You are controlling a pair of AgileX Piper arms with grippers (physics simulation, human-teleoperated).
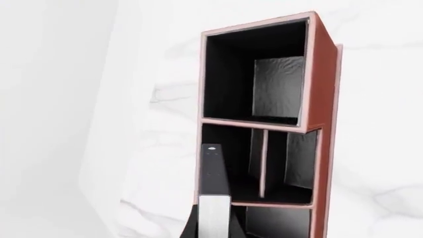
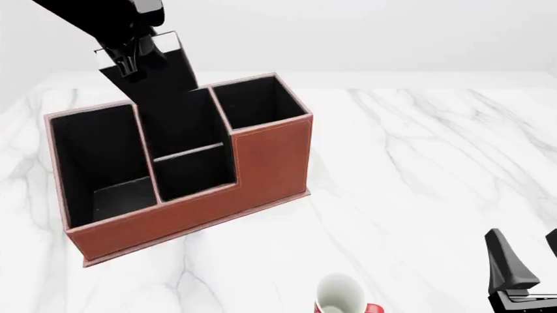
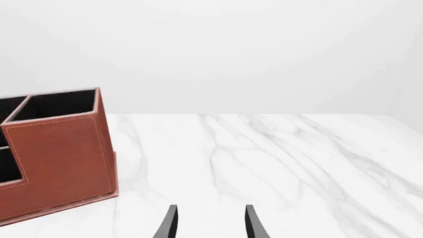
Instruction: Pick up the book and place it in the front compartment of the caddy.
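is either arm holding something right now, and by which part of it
The left tool holds the book by its upper end, near the white strip, hanging it over the caddy. The right tool is open and holds nothing.

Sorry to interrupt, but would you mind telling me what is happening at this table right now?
The left hand holds the black book upright by its top end and has its lower end down inside the reddish-brown caddy, over the middle compartments behind the low front wall. Whether it is in the front one is hard to tell. The right hand is open and idle over the marble table, near a white-and-red mug.
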